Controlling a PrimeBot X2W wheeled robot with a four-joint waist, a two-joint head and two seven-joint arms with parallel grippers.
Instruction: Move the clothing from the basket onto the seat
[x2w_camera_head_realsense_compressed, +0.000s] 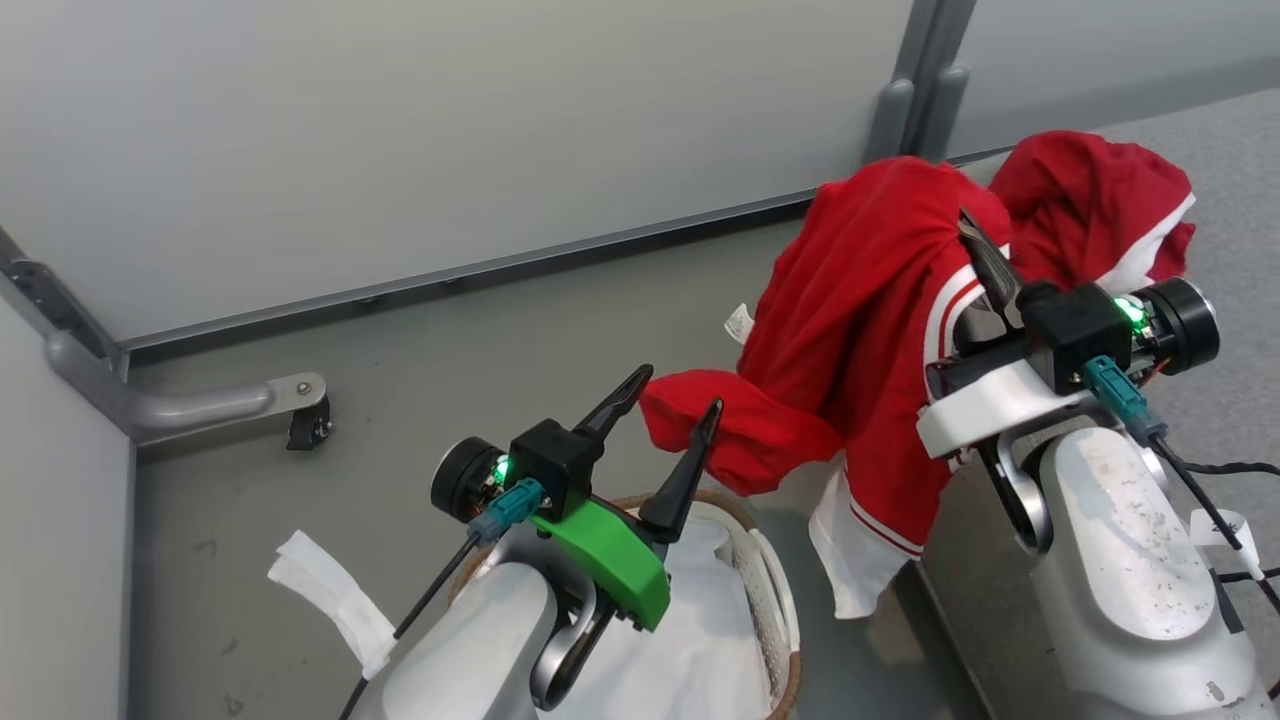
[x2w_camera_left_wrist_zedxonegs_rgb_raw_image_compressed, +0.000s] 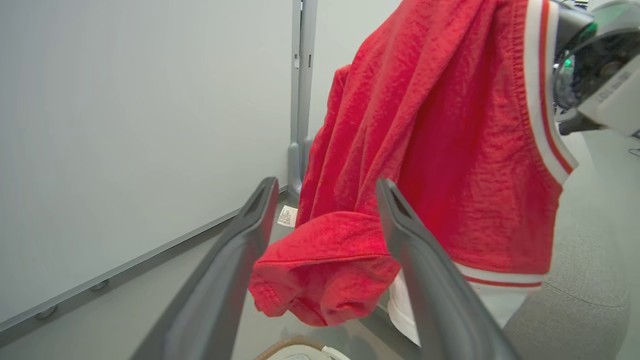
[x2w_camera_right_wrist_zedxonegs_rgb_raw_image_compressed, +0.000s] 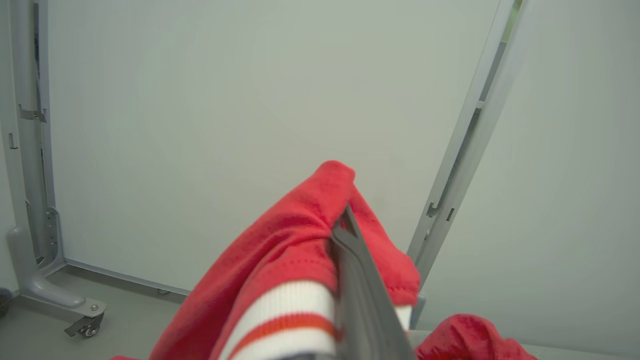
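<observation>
Left forearm (x2w_camera_head_realsense_compressed: 480, 640): pale, rises from the bottom edge of the head view at lower left and lies over the basket, wrist angled up and to the right.
Basket (x2w_camera_head_realsense_compressed: 778, 590): one, on the floor under the left forearm. Its brown rim and perforated white wall show on the right side, and the white lining (x2w_camera_head_realsense_compressed: 690, 650) shows inside.
Left tool (x2w_camera_head_realsense_compressed: 680, 388): spread wide, holding nothing. In the left wrist view the bunched end of a red sleeve hangs between the two fingers; I cannot tell whether it touches them.
Right forearm (x2w_camera_head_realsense_compressed: 1130, 560): pale and speckled, comes up from the lower right, wrist raised higher than the left one.
Right tool (x2w_camera_head_realsense_compressed: 985, 255): closed on the cloth near the striped edge. One dark finger lies on top of the fabric; the other is hidden under it.
Red top (x2w_camera_head_realsense_compressed: 860, 330): one, with white and red striped trim. It is lifted clear of the basket and hangs from the right tool between the basket and the seat. A white care tag (x2w_camera_head_realsense_compressed: 738, 322) sticks out on its left side. Its far end is bunched up at the upper right, over the seat.
Seat (x2w_camera_head_realsense_compressed: 1235, 140): one, grey woven, at the right and beyond the right arm.
Floor (x2w_camera_head_realsense_compressed: 450, 330): grey; the white strip (x2w_camera_head_realsense_compressed: 330, 590) left of the basket is attached to the left arm's cable.
Partition foot (x2w_camera_head_realsense_compressed: 300, 410): one, with a caster, to the far left.
Partitions (x2w_camera_head_realsense_compressed: 450, 130): pale grey panels across the back.
</observation>
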